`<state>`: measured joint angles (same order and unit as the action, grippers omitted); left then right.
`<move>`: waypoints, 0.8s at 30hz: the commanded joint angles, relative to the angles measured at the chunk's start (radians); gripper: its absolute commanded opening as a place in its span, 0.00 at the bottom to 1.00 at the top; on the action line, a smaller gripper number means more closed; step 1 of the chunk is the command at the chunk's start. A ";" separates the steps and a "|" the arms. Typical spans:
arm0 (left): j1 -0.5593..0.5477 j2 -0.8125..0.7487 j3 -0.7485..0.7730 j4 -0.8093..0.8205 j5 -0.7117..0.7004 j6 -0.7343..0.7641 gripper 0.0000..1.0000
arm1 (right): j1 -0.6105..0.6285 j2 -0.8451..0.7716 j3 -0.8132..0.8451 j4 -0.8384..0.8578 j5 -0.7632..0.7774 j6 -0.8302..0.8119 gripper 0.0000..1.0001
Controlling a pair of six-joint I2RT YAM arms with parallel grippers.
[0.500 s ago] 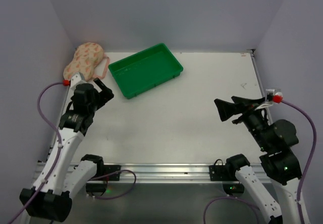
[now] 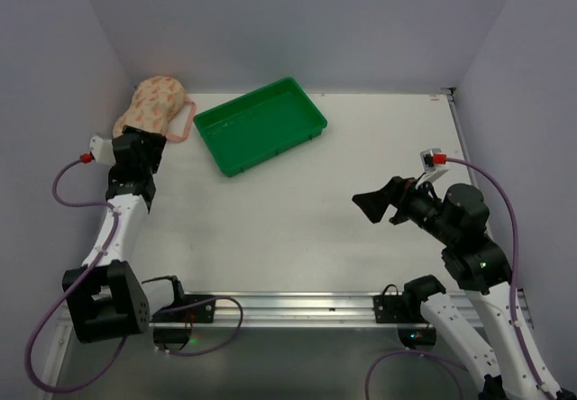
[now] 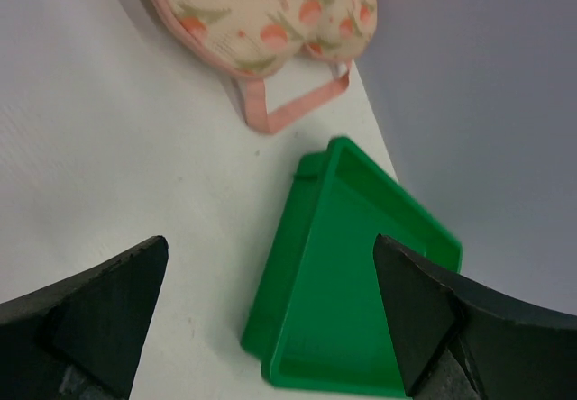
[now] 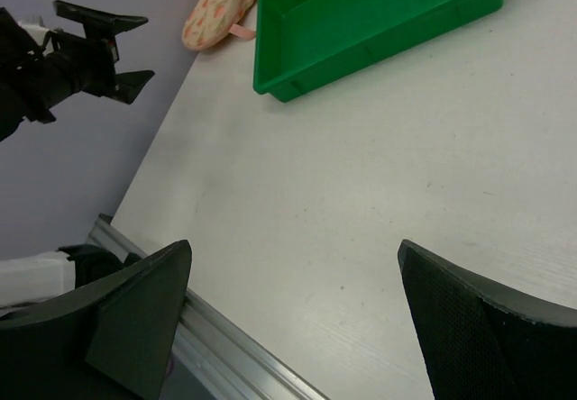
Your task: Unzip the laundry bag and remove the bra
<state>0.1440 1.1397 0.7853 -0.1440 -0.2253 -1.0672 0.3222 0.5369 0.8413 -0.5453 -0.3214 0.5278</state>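
Top external view puts the laundry bag [image 2: 155,104] zipped in the bench's [image 2: 306,211] far left corner, long axis along the wall, just ahead of your left pincer [image 3: 268,278], spread wide and empty. The right pincer [image 2: 370,204], equally spread and empty, sits well apart.

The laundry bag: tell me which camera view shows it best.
The left wrist view: the laundry bag fills the upper frame, its print and pink loop sharp, though its top is cropped. The top external view shows it nearly whole but small in the far-left corner; the right wrist view shows a small, cropped sliver.
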 commanded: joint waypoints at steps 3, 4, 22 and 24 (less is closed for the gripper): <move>0.103 0.158 -0.032 0.311 -0.040 -0.073 1.00 | -0.002 0.018 0.018 0.059 -0.081 -0.020 0.99; 0.109 0.210 -0.035 0.345 -0.039 -0.076 1.00 | -0.002 0.023 0.024 0.062 -0.077 -0.023 0.99; 0.203 0.843 0.173 0.929 0.061 -0.063 1.00 | -0.002 0.219 0.127 0.171 -0.136 -0.055 0.99; 0.203 0.903 0.206 0.957 0.070 -0.071 1.00 | -0.002 0.233 0.133 0.180 -0.142 -0.045 0.99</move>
<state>0.3363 1.9705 0.9230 0.6636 -0.1547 -1.1339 0.3214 0.7486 0.9279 -0.4175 -0.4168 0.4820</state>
